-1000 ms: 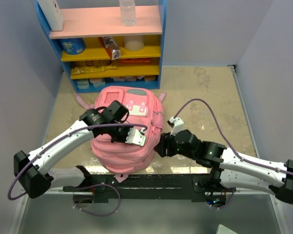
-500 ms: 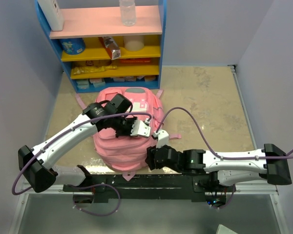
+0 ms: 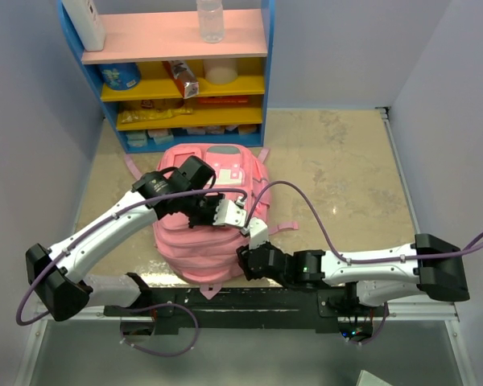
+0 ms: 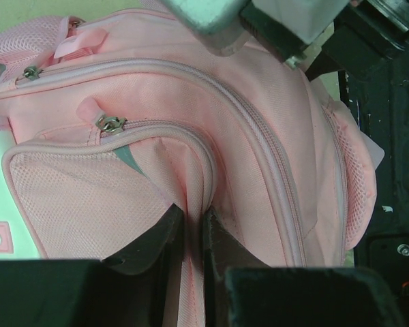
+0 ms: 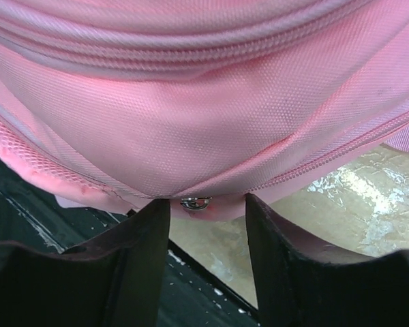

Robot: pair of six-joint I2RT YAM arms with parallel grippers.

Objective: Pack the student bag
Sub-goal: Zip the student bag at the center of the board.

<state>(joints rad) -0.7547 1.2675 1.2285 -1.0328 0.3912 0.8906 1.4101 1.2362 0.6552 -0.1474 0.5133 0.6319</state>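
The student bag [image 3: 195,241] is a large pink backpack lying flat in the middle of the table, top towards the shelf. My left gripper [image 3: 235,221] rests on its right side, shut on a pinched fold of the bag's fabric [image 4: 193,221] beside a zip pocket with a metal puller [image 4: 110,123]. My right gripper [image 3: 241,261] is at the bag's near right corner. In the right wrist view it is open [image 5: 206,204], and a small metal zip puller [image 5: 196,202] on the bag's lower edge [image 5: 191,122] sits between the fingertips, touching neither.
A blue shelf unit [image 3: 177,72] with pink and yellow boards holds snacks, a box and a bottle [image 3: 211,20] at the back. A black rail [image 3: 249,301] runs along the near table edge, close under the right gripper. Grey walls stand left and right.
My right arm has swung left and stretched low along the near edge, bringing its gripper to the bag's near right corner. My left gripper has shifted slightly right and back, still holding the fabric.
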